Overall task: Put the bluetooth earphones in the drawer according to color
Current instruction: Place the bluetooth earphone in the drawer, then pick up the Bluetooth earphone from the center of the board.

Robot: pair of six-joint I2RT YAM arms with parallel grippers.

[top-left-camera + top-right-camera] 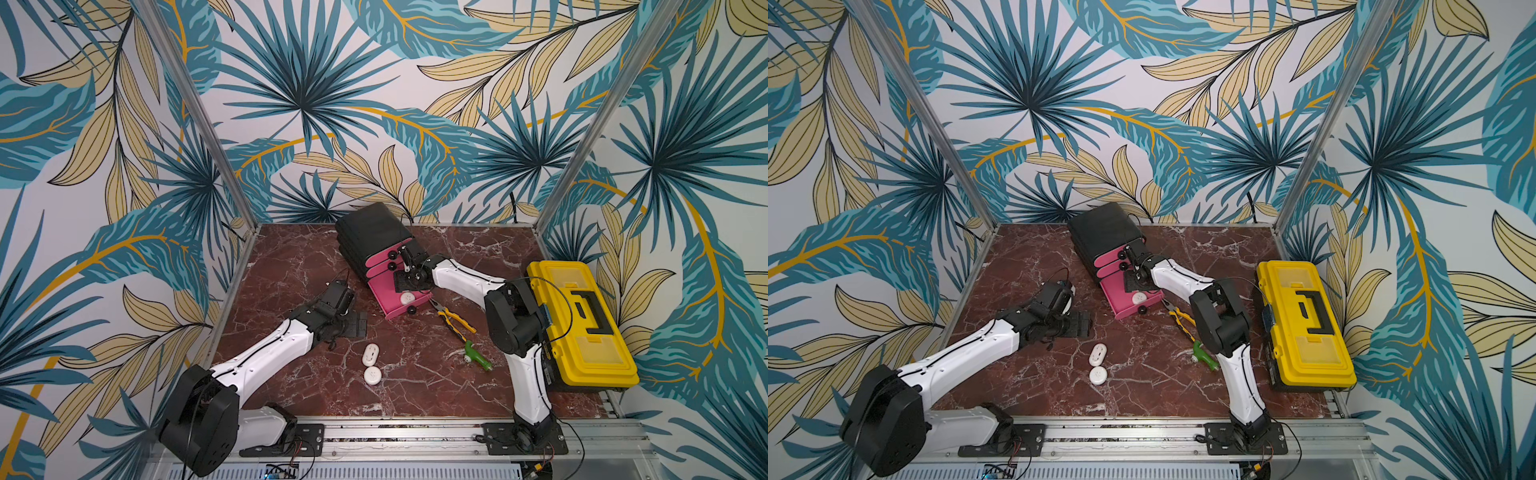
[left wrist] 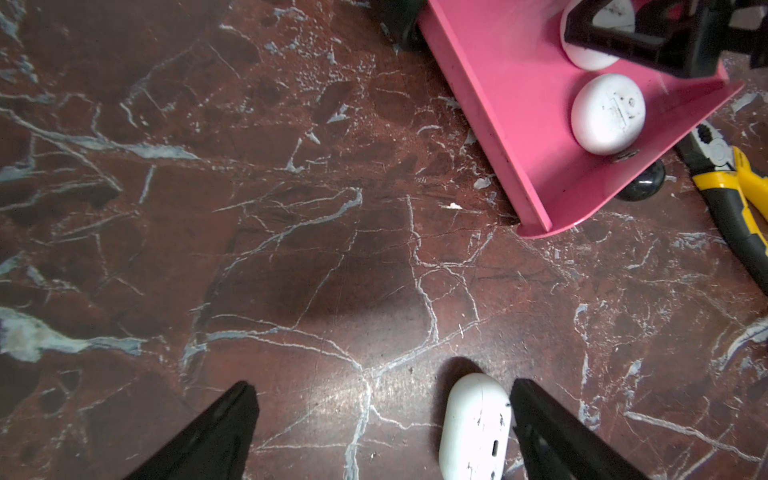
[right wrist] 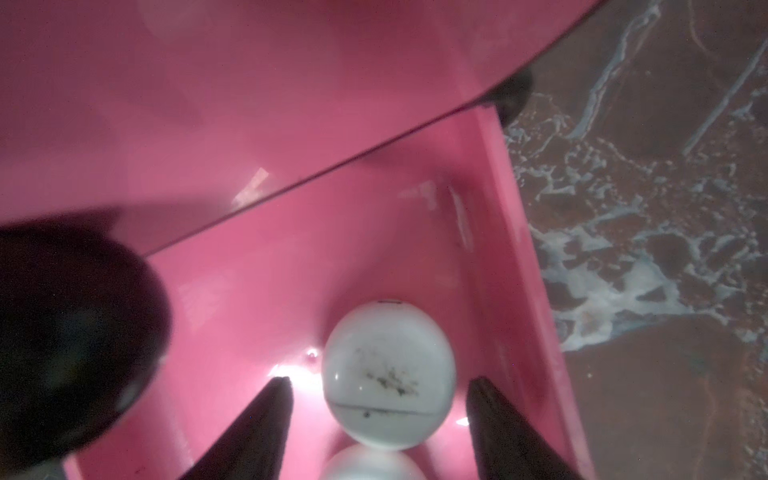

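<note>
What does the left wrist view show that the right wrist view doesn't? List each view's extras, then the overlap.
Left wrist only: a white case on the marble table by the open left gripper, and the yellow-handled pliers. Right wrist only: the drawer front above, with a blurred black knob. Both: the open pink drawer holding two white cases, the right gripper open over them.

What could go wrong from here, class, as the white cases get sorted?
1. The right pincer, jaws open, straddles a white case in the bottom drawer; withdrawing could drag it out.
2. The oblong white case sits off-centre before the open left pincer, near one finger; grabbing from here might knock it away.
</note>
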